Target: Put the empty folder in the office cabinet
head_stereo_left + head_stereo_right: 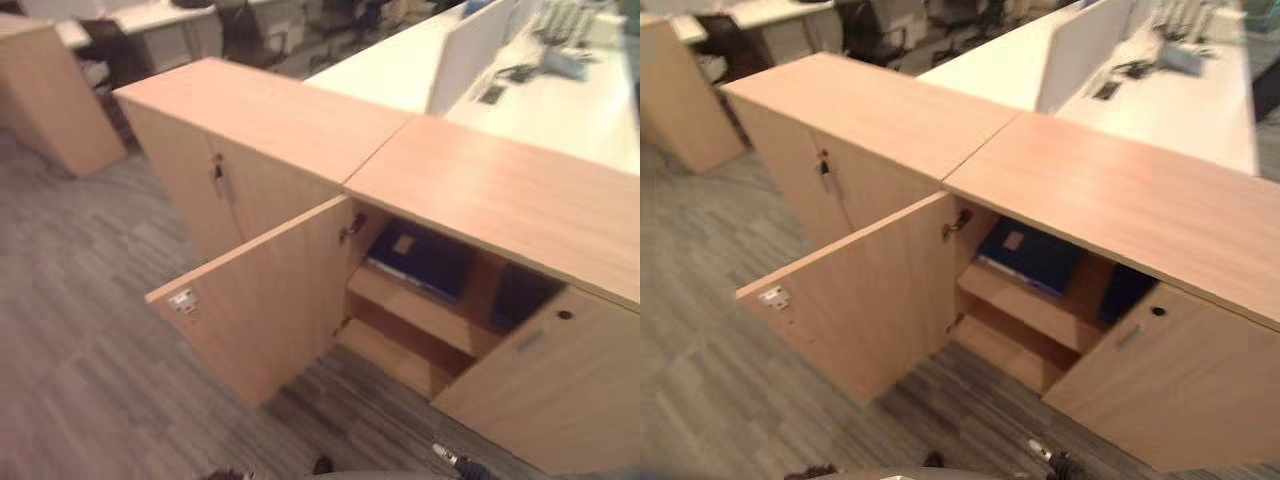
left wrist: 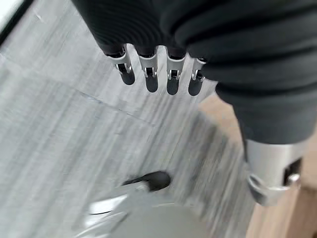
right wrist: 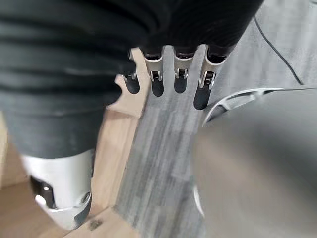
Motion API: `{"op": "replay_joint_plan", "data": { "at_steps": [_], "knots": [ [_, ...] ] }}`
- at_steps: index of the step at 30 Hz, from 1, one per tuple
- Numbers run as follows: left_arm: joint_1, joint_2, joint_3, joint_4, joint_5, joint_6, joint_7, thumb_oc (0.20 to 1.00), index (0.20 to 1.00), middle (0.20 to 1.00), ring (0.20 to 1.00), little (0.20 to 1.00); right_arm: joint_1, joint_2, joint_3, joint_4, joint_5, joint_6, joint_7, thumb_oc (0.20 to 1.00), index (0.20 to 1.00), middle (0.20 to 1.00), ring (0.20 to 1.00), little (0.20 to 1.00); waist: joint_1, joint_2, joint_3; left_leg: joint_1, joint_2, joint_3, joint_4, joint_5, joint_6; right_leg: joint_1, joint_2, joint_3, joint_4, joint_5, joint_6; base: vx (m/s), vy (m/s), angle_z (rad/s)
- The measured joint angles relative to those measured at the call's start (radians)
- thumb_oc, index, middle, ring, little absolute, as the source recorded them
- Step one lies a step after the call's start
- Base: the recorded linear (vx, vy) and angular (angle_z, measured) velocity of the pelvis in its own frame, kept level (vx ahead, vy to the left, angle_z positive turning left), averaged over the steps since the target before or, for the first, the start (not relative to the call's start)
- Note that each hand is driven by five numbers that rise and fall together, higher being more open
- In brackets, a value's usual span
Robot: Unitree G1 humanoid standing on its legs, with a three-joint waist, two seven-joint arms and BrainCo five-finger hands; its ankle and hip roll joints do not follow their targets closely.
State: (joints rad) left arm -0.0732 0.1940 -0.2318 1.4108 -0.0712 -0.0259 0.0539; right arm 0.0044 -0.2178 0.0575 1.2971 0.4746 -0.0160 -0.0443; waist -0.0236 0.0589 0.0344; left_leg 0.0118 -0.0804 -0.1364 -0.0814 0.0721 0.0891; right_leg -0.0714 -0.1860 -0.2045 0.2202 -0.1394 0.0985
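- The dark blue flat folder [image 1: 420, 260] lies on the upper shelf inside the light wooden office cabinet [image 1: 500, 195], whose left door [image 1: 265, 300] is swung open.
- The left hand [image 2: 158, 74] hangs over grey floor [image 2: 59, 124], fingers straight, empty, well apart from the folder.
- The right hand [image 3: 168, 74] is likewise straight-fingered and empty.

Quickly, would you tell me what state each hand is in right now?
Left hand: open, fingers straight, holding nothing.
Right hand: open, fingers straight, holding nothing.

Dark blue folder [image 1: 420, 258] lies flat on the open cabinet's [image 1: 500, 195] upper shelf.
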Motion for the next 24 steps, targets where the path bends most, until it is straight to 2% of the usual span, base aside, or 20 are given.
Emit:
{"op": "replay_joint_plan", "data": {
  "at_steps": [1, 2, 3, 4, 5, 7, 9, 11, 17, 19, 21, 22, 23, 24],
  "knots": [
    [0.004, -0.006, -0.003, -0.001, -0.002, -0.007, 0.000, 1.000, 1.000, 1.000, 1.000, 1.000, -0.008, 0.008, 0.006, 0.030, 0.019, 0.020, -0.001, 1.000, 1.000, 1.000, 1.000, 1.000, 0.023, -0.027, 0.016, 0.028, -0.018, -0.068, -0.008, -0.003, -0.015, -0.046, 0.048, 0.045, -0.014, 0.003, 0.003, 0.13, -0.183, 1.79],
    [0.012, 0.006, 0.004, 0.000, -0.003, -0.006, 0.000, 1.000, 1.000, 1.000, 1.000, 1.000, 0.001, 0.014, 0.014, 0.048, 0.026, 0.027, -0.002, 1.000, 1.000, 1.000, 1.000, 1.000, 0.018, -0.045, 0.023, 0.033, -0.026, -0.083, -0.006, -0.008, -0.009, -0.061, 0.061, 0.078, -0.022, 0.018, 0.008, 0.11, -0.123, 1.58],
    [0.037, 0.009, 0.007, 0.000, -0.007, -0.005, -0.001, 1.000, 1.000, 1.000, 1.000, 1.000, 0.000, 0.019, 0.013, 0.047, 0.038, 0.028, -0.001, 1.000, 1.000, 1.000, 1.000, 1.000, 0.020, -0.058, 0.017, 0.039, -0.033, -0.091, -0.010, -0.019, 0.005, -0.076, 0.056, 0.084, -0.026, 0.038, -0.005, 0.11, -0.127, 1.29],
    [0.083, 0.011, 0.036, 0.004, -0.028, -0.001, -0.002, 1.000, 1.000, 1.000, 1.000, 1.000, 0.000, 0.025, 0.019, 0.046, 0.055, 0.027, -0.001, 1.000, 1.000, 1.000, 1.000, 1.000, 0.026, -0.073, 0.016, 0.048, -0.039, -0.129, -0.009, -0.031, 0.000, -0.082, 0.051, 0.086, -0.063, 0.100, -0.007, 0.09, -0.123, 0.99],
    [0.098, 0.013, 0.041, 0.006, -0.032, 0.002, -0.002, 1.000, 1.000, 1.000, 1.000, 1.000, -0.001, 0.025, 0.018, 0.044, 0.056, 0.026, -0.001, 1.000, 1.000, 1.000, 1.000, 1.000, 0.028, -0.080, 0.013, 0.047, -0.036, -0.139, -0.015, -0.037, -0.007, -0.075, 0.052, 0.083, -0.080, 0.125, -0.008, 0.09, -0.144, 0.93],
    [0.128, 0.011, 0.050, 0.011, -0.040, 0.013, -0.001, 1.000, 1.000, 1.000, 1.000, 1.000, -0.007, 0.024, 0.007, 0.042, 0.056, 0.022, -0.001, 1.000, 1.000, 1.000, 1.000, 1.000, 0.035, -0.073, 0.011, 0.044, -0.007, -0.142, -0.005, -0.046, -0.047, -0.028, 0.075, 0.038, -0.154, 0.169, -0.045, 0.12, -0.170, 0.57],
    [0.139, 0.009, 0.082, 0.009, -0.045, 0.015, -0.001, 1.000, 1.000, 1.000, 1.000, 1.000, -0.028, 0.026, 0.009, 0.033, 0.056, 0.019, 0.001, 1.000, 1.000, 1.000, 1.000, 1.000, 0.038, -0.064, 0.007, 0.048, 0.025, -0.144, 0.003, -0.060, -0.069, 0.025, 0.109, 0.012, -0.228, 0.188, -0.067, 0.12, -0.177, 0.24],
    [0.132, 0.009, 0.119, -0.003, -0.085, 0.009, 0.001, 1.000, 1.000, 1.000, 1.000, 1.000, -0.030, 0.032, 0.012, 0.026, 0.056, 0.013, 0.003, 1.000, 1.000, 1.000, 1.000, 1.000, 0.036, -0.071, -0.003, 0.046, 0.040, -0.142, 0.012, -0.071, -0.087, 0.070, 0.132, -0.012, -0.304, 0.212, -0.079, 0.09, -0.148, 0.20],
    [0.065, 0.005, 0.159, -0.043, -0.162, -0.019, 0.018, 1.000, 1.000, 1.000, 1.000, 1.000, -0.025, 0.032, 0.023, 0.015, 0.056, 0.005, 0.003, 1.000, 1.000, 1.000, 1.000, 1.000, 0.035, -0.080, -0.008, 0.055, 0.064, -0.140, 0.013, -0.083, -0.106, 0.090, 0.154, -0.034, -0.313, 0.197, -0.097, 0.09, -0.152, 0.11],
    [0.042, 0.055, 0.203, -0.053, -0.191, -0.012, -0.007, 1.000, 1.000, 1.000, 1.000, 1.000, -0.007, 0.022, 0.005, 0.009, 0.057, 0.005, 0.024, 1.000, 1.000, 1.000, 1.000, 1.000, 0.035, -0.077, -0.006, 0.065, 0.068, -0.142, 0.013, -0.085, -0.109, 0.100, 0.159, -0.035, -0.310, 0.193, -0.102, 0.01, -0.100, 0.05],
    [0.061, 0.147, 0.224, -0.140, -0.215, -0.019, 0.018, 1.000, 1.000, 1.000, 1.000, 1.000, 0.017, 0.001, -0.026, 0.000, 0.057, -0.002, 0.023, 1.000, 1.000, 1.000, 1.000, 1.000, 0.033, -0.075, -0.002, 0.059, 0.071, -0.156, 0.015, -0.087, -0.112, 0.104, 0.161, -0.056, -0.312, 0.184, -0.094, -0.04, -0.092, 0.22],
    [0.063, 0.184, 0.232, -0.170, -0.227, -0.040, 0.018, 1.000, 1.000, 1.000, 1.000, 1.000, 0.031, -0.008, -0.027, 0.003, 0.057, -0.003, 0.022, 1.000, 1.000, 1.000, 1.000, 1.000, 0.036, -0.076, -0.003, 0.058, 0.070, -0.161, 0.013, -0.088, -0.115, 0.105, 0.159, -0.059, -0.314, 0.180, -0.096, -0.16, -0.082, 0.18],
    [0.058, 0.204, 0.239, -0.190, -0.229, -0.040, 0.023, 1.000, 1.000, 1.000, 1.000, 1.000, 0.045, -0.014, -0.033, 0.005, 0.056, -0.001, 0.022, 1.000, 1.000, 1.000, 1.000, 1.000, 0.037, -0.062, 0.000, 0.053, 0.070, -0.160, 0.020, -0.083, -0.121, 0.105, 0.167, -0.061, -0.310, 0.180, -0.097, -0.21, -0.064, 0.29],
    [0.087, 0.216, 0.248, -0.304, -0.237, -0.029, 0.037, 1.000, 1.000, 1.000, 1.000, 1.000, 0.059, -0.017, -0.074, 0.002, 0.056, -0.007, 0.026, 1.000, 1.000, 1.000, 1.000, 1.000, 0.031, -0.065, 0.015, 0.005, 0.048, -0.155, 0.093, -0.092, -0.143, 0.103, 0.155, -0.077, -0.308, 0.178, -0.093, -0.15, -0.004, 0.45]
  ]
}}
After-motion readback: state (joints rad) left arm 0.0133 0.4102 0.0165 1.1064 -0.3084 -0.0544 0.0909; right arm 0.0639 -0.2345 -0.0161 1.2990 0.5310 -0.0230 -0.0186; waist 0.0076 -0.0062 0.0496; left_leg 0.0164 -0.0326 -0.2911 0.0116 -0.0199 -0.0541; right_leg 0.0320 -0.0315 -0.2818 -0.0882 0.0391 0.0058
